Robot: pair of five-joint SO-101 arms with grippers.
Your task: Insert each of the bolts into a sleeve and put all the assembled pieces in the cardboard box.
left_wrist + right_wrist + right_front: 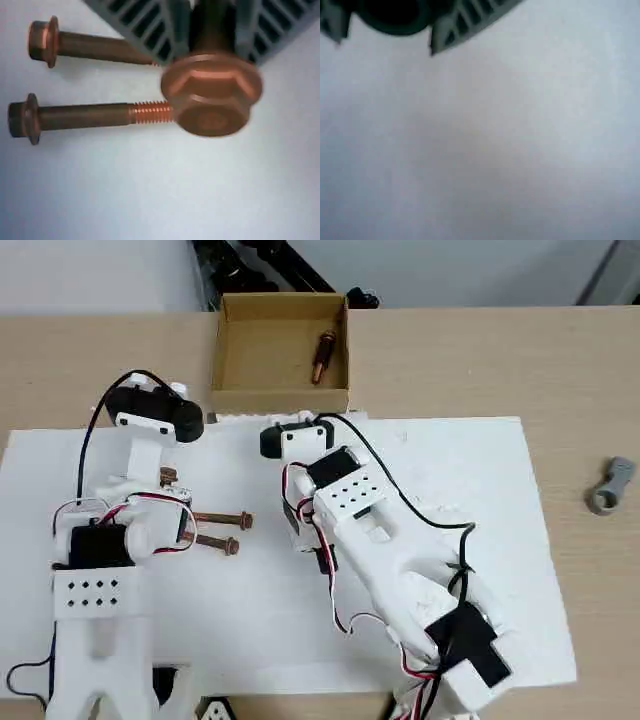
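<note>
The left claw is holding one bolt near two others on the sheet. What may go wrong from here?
1. The held bolt in the left claw hangs close over the threaded end of the nearer loose bolt. Lowering or swinging it might knock that bolt away.
2. The nearer loose bolt and the other loose bolt are round and lie on the smooth white sheet, so a nudge could probably roll them out of easy reach.
</note>
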